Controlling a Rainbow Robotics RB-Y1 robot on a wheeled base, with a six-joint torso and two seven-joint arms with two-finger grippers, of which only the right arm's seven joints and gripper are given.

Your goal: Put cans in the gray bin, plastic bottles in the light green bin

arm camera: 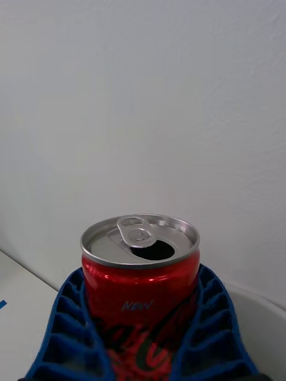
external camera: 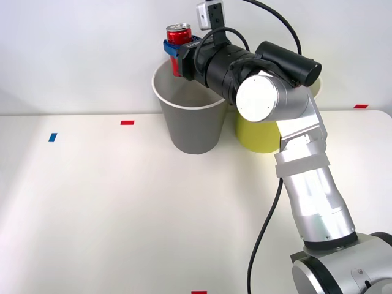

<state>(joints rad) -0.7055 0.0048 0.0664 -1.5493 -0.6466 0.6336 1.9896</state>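
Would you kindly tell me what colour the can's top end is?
Silver, with its opening already punched; the can shows it best in the right wrist view.

Right arm rises from base at 5 o'clock, elbow bent, forearm reaching toward 10 o'clock; right gripper (external camera: 178,54) held level, blue ribbed fingers (arm camera: 65,333) clamped either side of its load.

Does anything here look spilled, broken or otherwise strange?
Nothing stands out. The pincer holds the red can upright above the gray bin; its tab is already opened, and no spill shows on the table.
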